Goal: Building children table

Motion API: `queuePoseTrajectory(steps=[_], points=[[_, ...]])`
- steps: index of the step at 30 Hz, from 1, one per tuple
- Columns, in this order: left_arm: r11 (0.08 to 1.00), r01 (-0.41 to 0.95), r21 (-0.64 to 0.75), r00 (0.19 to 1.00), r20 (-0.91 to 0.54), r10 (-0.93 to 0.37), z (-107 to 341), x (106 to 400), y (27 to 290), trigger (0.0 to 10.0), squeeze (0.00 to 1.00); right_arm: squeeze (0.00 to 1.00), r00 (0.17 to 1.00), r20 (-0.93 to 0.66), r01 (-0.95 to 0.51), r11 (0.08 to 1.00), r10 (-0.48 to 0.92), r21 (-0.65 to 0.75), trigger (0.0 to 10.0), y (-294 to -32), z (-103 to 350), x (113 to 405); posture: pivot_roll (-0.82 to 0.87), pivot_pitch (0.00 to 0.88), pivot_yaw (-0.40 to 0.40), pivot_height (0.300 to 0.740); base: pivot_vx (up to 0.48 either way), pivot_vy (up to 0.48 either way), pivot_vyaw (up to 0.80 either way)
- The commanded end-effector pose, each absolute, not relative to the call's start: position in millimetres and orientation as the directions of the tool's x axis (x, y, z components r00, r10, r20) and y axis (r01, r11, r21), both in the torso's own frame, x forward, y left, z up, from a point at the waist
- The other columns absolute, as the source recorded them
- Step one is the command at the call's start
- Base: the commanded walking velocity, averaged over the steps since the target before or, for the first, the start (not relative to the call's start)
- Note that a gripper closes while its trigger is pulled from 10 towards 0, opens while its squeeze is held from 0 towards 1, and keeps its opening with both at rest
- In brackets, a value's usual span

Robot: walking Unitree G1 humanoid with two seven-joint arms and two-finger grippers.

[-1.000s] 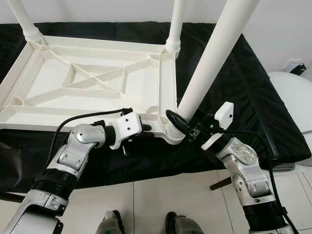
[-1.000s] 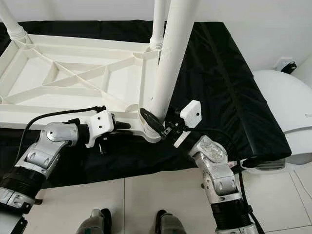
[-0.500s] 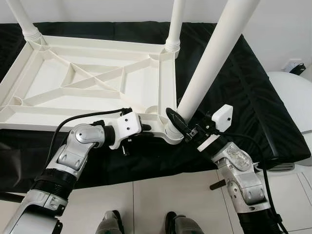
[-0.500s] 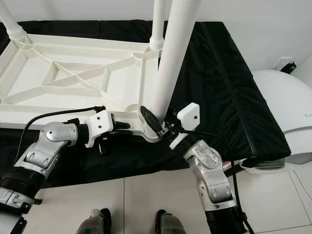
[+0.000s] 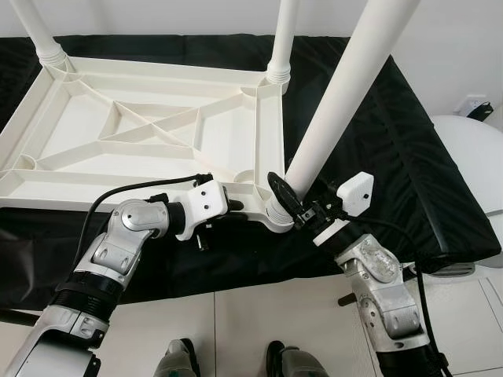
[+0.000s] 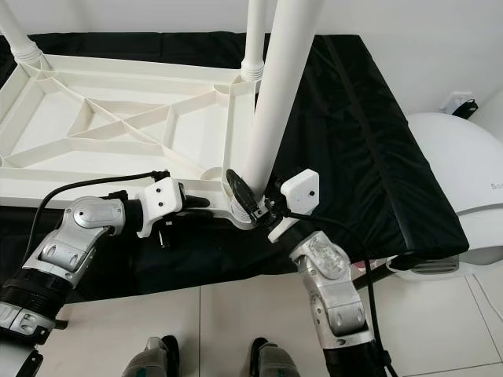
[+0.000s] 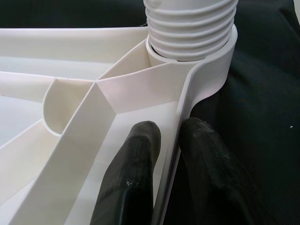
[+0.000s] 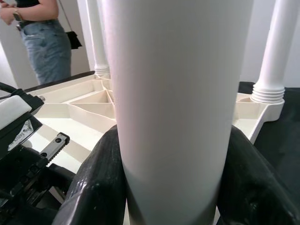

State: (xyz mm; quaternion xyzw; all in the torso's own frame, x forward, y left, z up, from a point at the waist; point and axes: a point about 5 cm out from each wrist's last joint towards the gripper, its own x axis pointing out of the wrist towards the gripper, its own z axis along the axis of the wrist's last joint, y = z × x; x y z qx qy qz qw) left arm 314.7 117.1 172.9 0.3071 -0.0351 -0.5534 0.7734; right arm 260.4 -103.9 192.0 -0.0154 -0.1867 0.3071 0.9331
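Note:
A white plastic table top (image 5: 149, 133) lies upside down on a black-covered surface (image 5: 393, 141). Two white legs stand in its far corners, one at the left (image 5: 35, 31) and one at the right (image 5: 281, 39). A third leg (image 5: 346, 94) rises tilted from the near right corner socket (image 5: 275, 216). My right gripper (image 5: 289, 203) is shut on this leg's base, its fingers (image 8: 98, 187) on both sides of the leg (image 8: 173, 93). My left gripper (image 5: 234, 206) is shut on the table top's near rim (image 7: 180, 117), beside the leg's threaded end (image 7: 190, 28).
A white rounded appliance (image 5: 471, 149) stands at the right, past the black surface's edge. Pale floor tiles (image 5: 259, 314) and my own feet lie below. A person in jeans (image 8: 44, 37) stands beyond the left end of the table top.
My right forearm has swung left and closer under its wrist, while the gripper stays on the leg's base. The left arm and table top have not moved.

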Motion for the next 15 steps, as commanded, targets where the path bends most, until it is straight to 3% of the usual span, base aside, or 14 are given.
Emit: queuePoseTrajectory(steps=[1, 15], points=[[0.253, 0.822, 0.509, 0.431, -0.267, -0.862, 172.9, 317.2, 125.8, 10.0, 0.0, 0.0, 0.799, 0.168, -0.574, 0.816, 0.577, -0.073, 10.0, -100.4, 155.6, 257.7, 0.08, 0.249, -0.015, 0.74, 0.0, 0.0, 0.0], [0.252, 0.821, 0.512, 0.431, -0.267, -0.862, 173.7, 317.9, 126.3, 10.0, 0.0, 0.0, 0.843, 0.182, -0.504, 0.861, 0.507, -0.064, 10.0, -95.2, 156.2, 254.3, 0.08, 0.246, -0.015, 0.74, 0.0, 0.0, 0.0]])
